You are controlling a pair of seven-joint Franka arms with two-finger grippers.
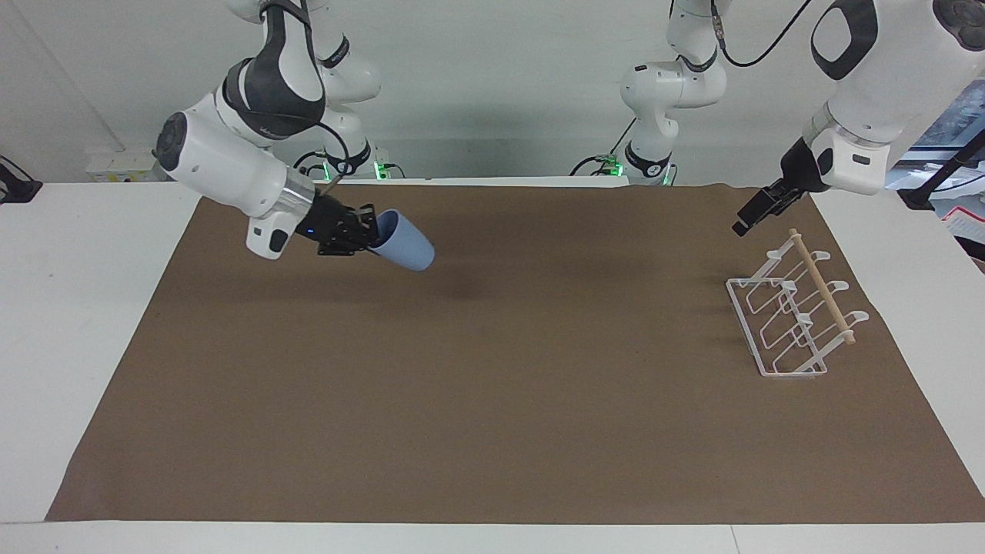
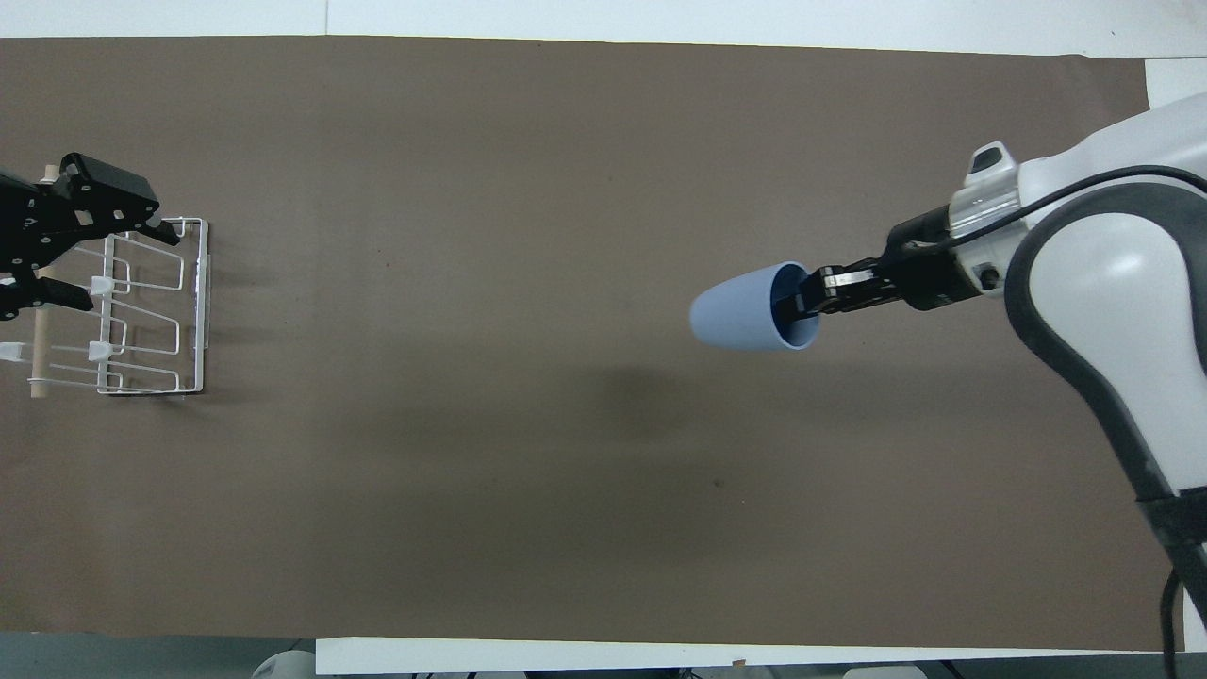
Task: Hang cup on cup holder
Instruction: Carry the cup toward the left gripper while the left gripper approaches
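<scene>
The light-blue cup (image 1: 406, 241) hangs in the air on its side, its base pointing toward the left arm's end of the table. My right gripper (image 1: 369, 235) is shut on its rim, one finger inside the mouth, over the mat at the right arm's end. In the overhead view the cup (image 2: 740, 309) and the right gripper (image 2: 806, 300) show the same grip. The white wire cup holder (image 1: 822, 286) with its wooden dowel stands at the left arm's end. My left gripper (image 1: 758, 211) hovers open well above the holder; the overhead view shows it (image 2: 57, 236) over the holder (image 2: 201, 302).
A brown mat (image 1: 492, 400) covers most of the white table (image 1: 54, 323). Nothing else lies on the mat between the cup and the holder.
</scene>
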